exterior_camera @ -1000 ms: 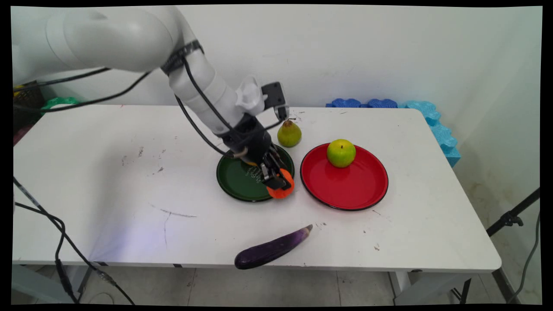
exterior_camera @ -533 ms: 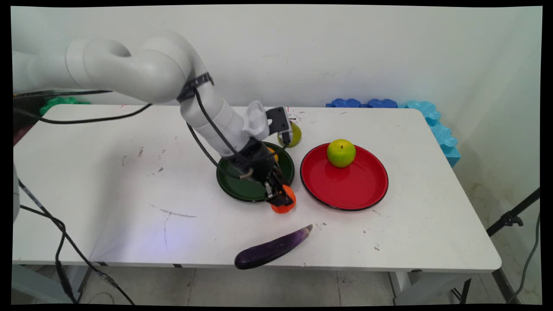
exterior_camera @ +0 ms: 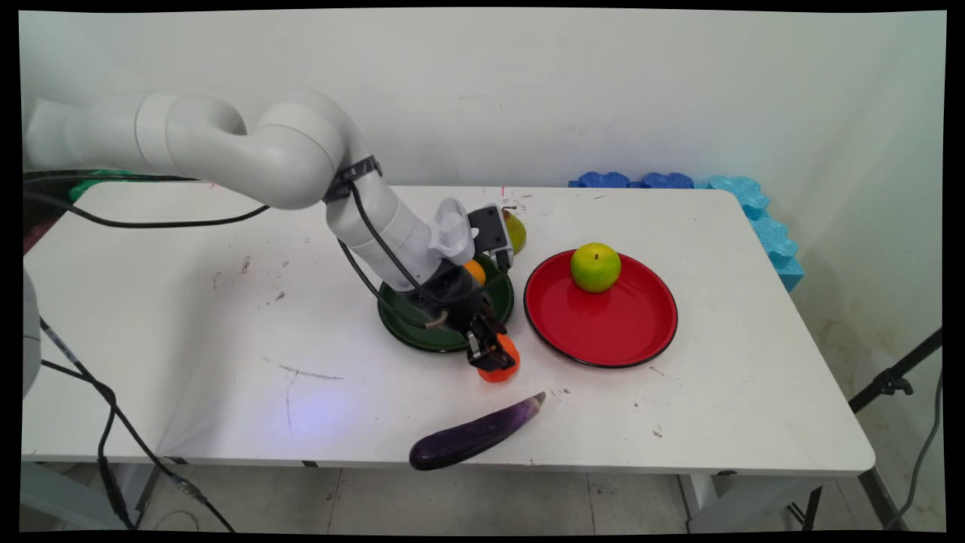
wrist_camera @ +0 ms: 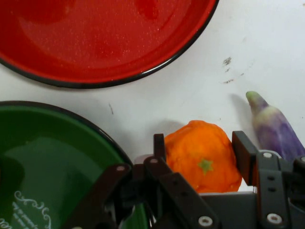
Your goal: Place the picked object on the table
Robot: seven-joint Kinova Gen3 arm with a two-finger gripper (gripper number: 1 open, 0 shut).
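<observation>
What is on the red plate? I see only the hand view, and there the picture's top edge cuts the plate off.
Observer: A green apple sits on the red plate, on its far side.
Operator: Is anything on the green plate?
Observer: Yes, a small orange fruit seems to lie on the green plate, half hidden behind the arm.
Operator: How does the eggplant lie?
Observer: The eggplant lies along the near edge of the table. Its tip points toward the pumpkin in the tool, and the two are apart.
</observation>
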